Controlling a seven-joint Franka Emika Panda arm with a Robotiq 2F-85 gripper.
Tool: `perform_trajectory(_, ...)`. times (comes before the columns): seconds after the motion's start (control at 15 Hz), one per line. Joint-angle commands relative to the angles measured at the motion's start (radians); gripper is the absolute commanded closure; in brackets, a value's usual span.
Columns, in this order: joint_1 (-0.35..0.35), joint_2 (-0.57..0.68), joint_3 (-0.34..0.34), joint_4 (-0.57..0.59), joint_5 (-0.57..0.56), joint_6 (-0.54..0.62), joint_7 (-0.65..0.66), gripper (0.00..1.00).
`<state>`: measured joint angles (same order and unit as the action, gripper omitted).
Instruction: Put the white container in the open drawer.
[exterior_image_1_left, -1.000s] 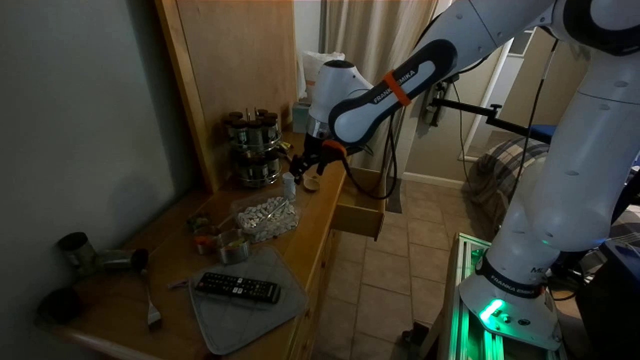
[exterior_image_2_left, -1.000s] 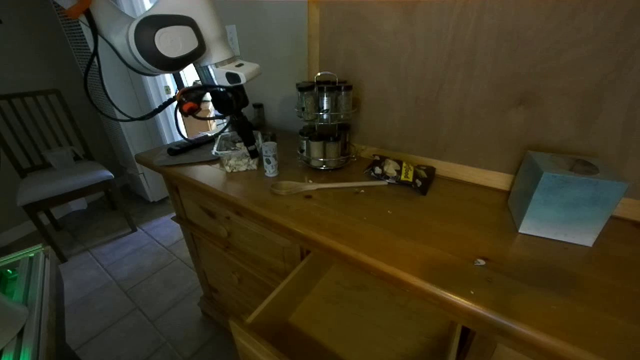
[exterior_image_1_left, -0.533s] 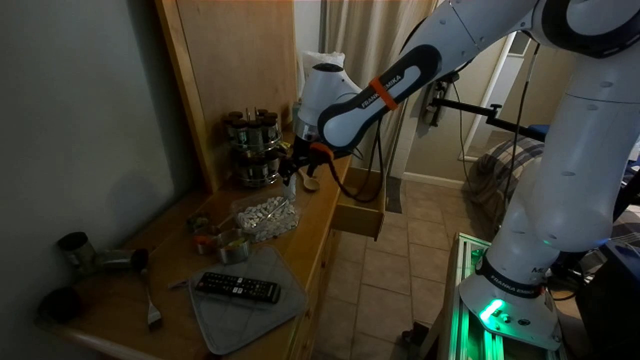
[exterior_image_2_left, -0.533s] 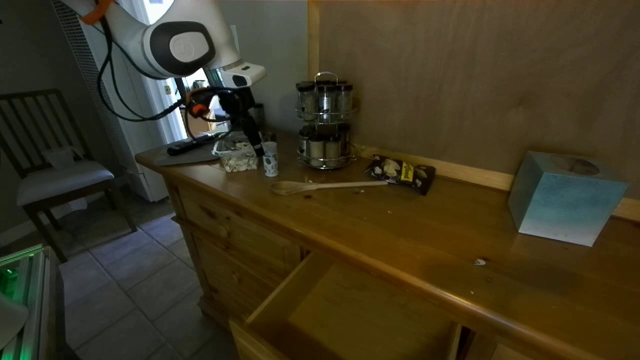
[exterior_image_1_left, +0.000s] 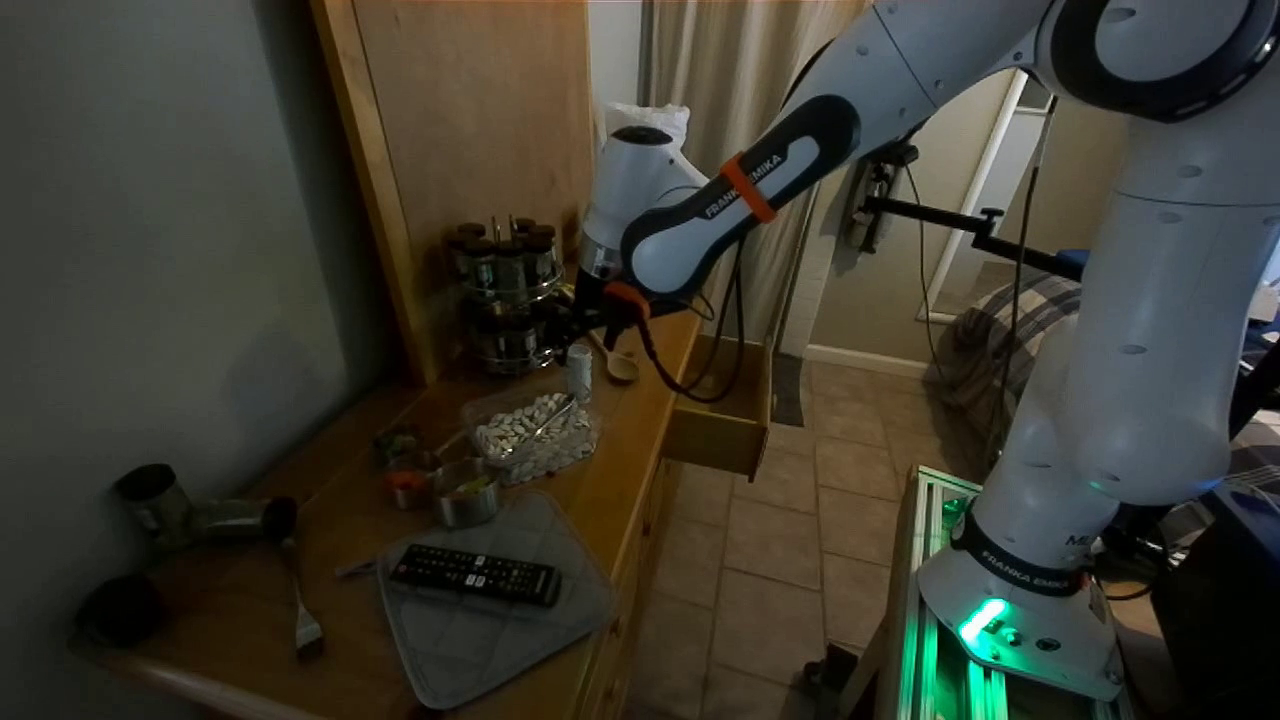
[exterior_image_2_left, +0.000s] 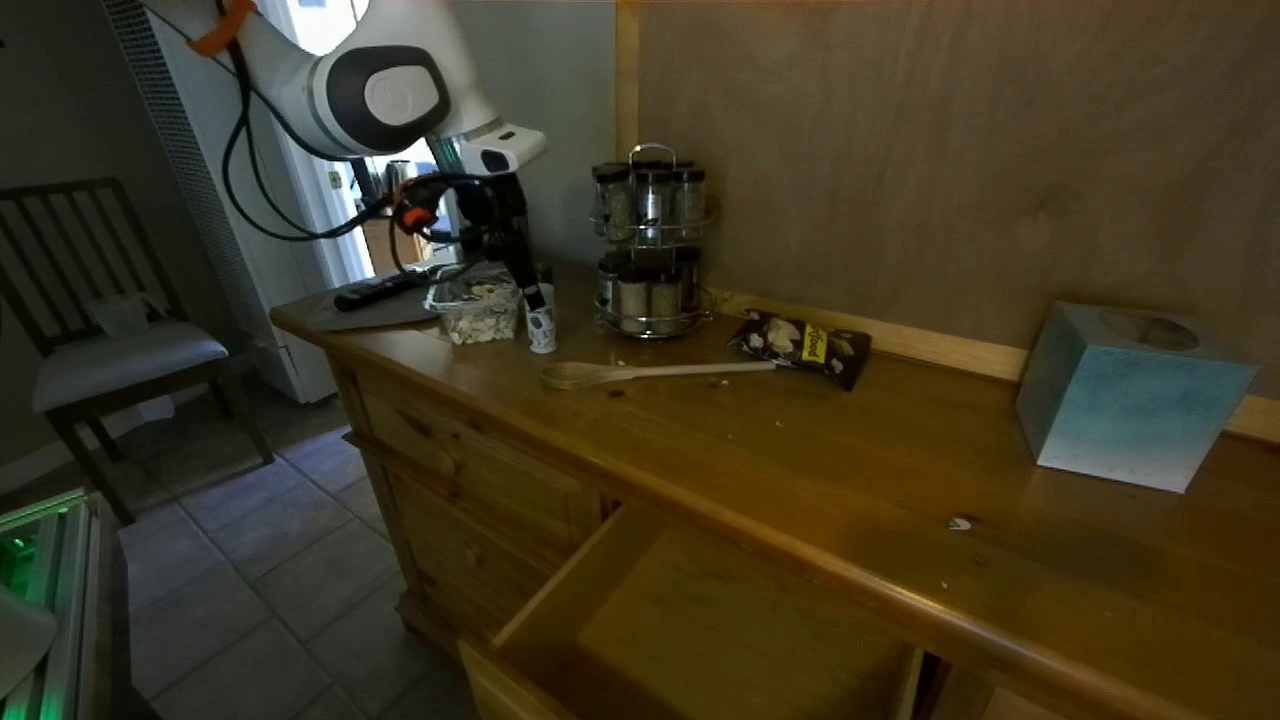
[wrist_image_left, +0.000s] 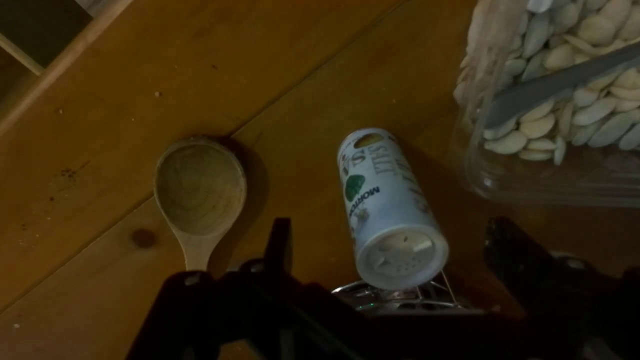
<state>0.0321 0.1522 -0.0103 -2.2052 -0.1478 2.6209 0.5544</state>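
Arm (exterior_image_1_left: 830, 130) reaching down over the counter (exterior_image_2_left: 800, 430), gripper (wrist_image_left: 390, 232) spread wide either side of white container (wrist_image_left: 392, 200) in wrist view, grasping nothing, shifted closer to spice rack (exterior_image_2_left: 652, 250) since earlier

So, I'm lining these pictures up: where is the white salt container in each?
In an exterior view: white container just left of centre, wooden spoon to its right.
In an exterior view: white container left of centre, partly behind a gripper finger; wooden spoon below right.
In the wrist view: white container right of centre, between the fingers; wooden spoon to its left.
Shared landmark: wooden spoon.
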Motion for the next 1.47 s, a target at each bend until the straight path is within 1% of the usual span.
perform_trajectory(0.0,0.028,0.035,-0.028,0.038,-0.025,0.015,0.045,0.14)
perform_trajectory(0.07,0.03,0.039,-0.03,0.042,-0.025,0.011,0.047,0.18)
perform_trajectory(0.2,0.037,0.044,-0.038,0.046,-0.031,0.007,0.054,0.32)
perform_trajectory(0.27,0.041,0.046,-0.041,0.048,-0.035,0.006,0.056,0.37)
perform_trajectory(0.33,0.044,0.047,-0.044,0.049,-0.039,-0.001,0.06,0.43)
perform_trajectory(0.47,0.052,0.046,-0.054,0.048,-0.053,-0.01,0.074,0.59)
perform_trajectory(0.53,0.057,0.044,-0.06,0.045,-0.072,-0.01,0.086,0.75)
perform_trajectory(0.6,0.06,0.034,-0.064,0.043,-0.085,-0.02,0.094,0.8)
perform_trajectory(0.73,0.066,-0.01,-0.073,0.037,-0.112,-0.062,0.116,0.8)
perform_trajectory(0.87,0.065,-0.069,-0.083,0.036,-0.156,-0.135,0.161,0.8)
perform_trajectory(1.0,0.043,-0.141,-0.086,0.035,-0.193,-0.203,0.211,0.8)
perform_trajectory(1.13,0.004,-0.21,-0.084,0.038,-0.194,-0.266,0.244,0.8)
perform_trajectory(1.27,-0.048,-0.269,-0.087,0.039,-0.16,-0.315,0.242,0.8)
perform_trajectory(1.4,-0.102,-0.312,-0.101,0.035,-0.123,-0.329,0.213,0.8)
